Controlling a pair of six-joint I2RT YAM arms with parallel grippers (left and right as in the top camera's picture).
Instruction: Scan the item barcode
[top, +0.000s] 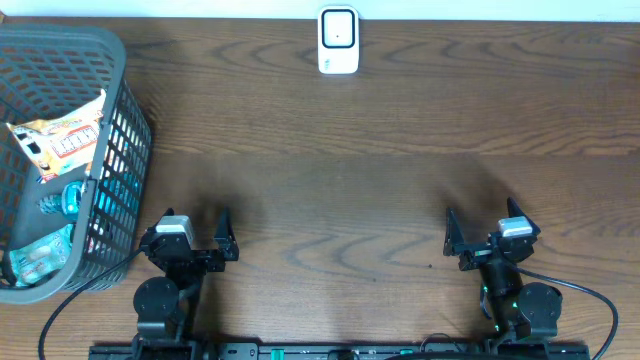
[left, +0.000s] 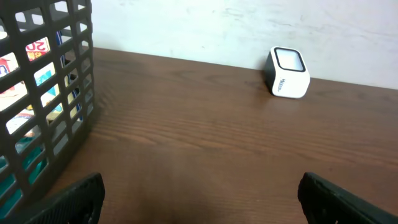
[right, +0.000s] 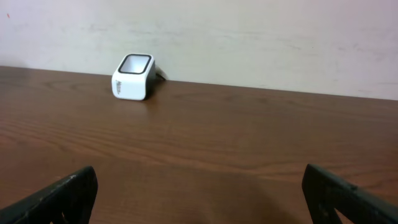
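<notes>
Left gripper (top: 195, 225) is held in the air near the front edge of the brown wood-grain table (top: 350, 180). Its two black fingers are spread wide with nothing between them, and its own wrist view shows only bare wood in the gap. Right gripper (top: 483, 225) mirrors it on the other side, also near the front edge, jaws fully apart and empty (each wrist camera catches just the finger ends at the bottom corners of its frame). The two grippers are well apart from each other.

A dark grey plastic lattice basket (top: 125, 140) stands at the left end of the table, just beside the left gripper and partly cut off by the frame. The items are all inside it. An orange-and-white printed packet (top: 60, 140) leans near the top, a teal-and-white item (top: 68, 200) lies below it, and a pale packet (top: 35, 258) sits at the bottom. Their barcodes are too small to make out.

A small white box-shaped barcode scanner (top: 338, 40) with a dark-rimmed window stands at the far edge of the table, close to the pale wall (right: 249, 37). It is roughly midway between the arms and far from both. It appears right of centre in the left wrist view and left of centre in the right wrist view.
</notes>
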